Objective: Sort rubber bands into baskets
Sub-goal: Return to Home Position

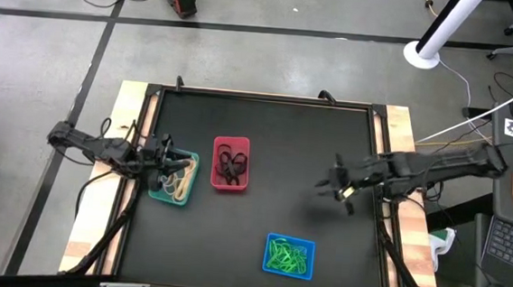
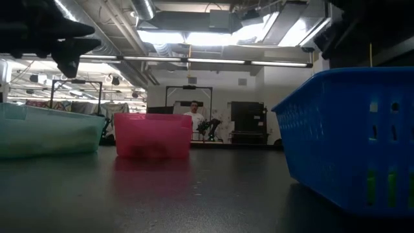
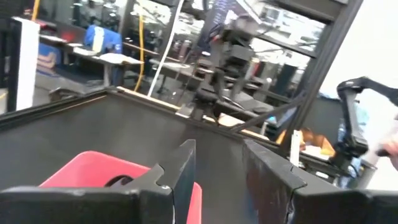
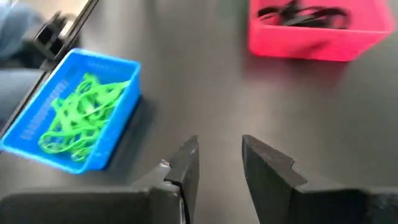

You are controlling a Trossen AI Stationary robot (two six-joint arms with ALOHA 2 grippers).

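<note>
Three baskets stand on the black table. The teal basket (image 1: 181, 192) at the left holds tan rubber bands (image 1: 176, 185). The red basket (image 1: 230, 163) in the middle holds black rubber bands (image 4: 305, 15). The blue basket (image 1: 288, 256) near the front edge holds green rubber bands (image 4: 78, 118). My left gripper (image 1: 179, 163) hovers over the teal basket, pointing level toward the red basket (image 3: 93, 171), open, with nothing between its fingers (image 3: 217, 171). My right gripper (image 1: 331, 183) hangs above bare table right of the red basket, open and empty (image 4: 221, 165).
Bare black table (image 1: 330, 131) lies between the baskets and toward the far edge. A raised wooden frame (image 1: 402, 127) borders the table. In the low view the blue basket (image 2: 349, 136) stands close at the right, and a person (image 2: 194, 114) shows far back in the room.
</note>
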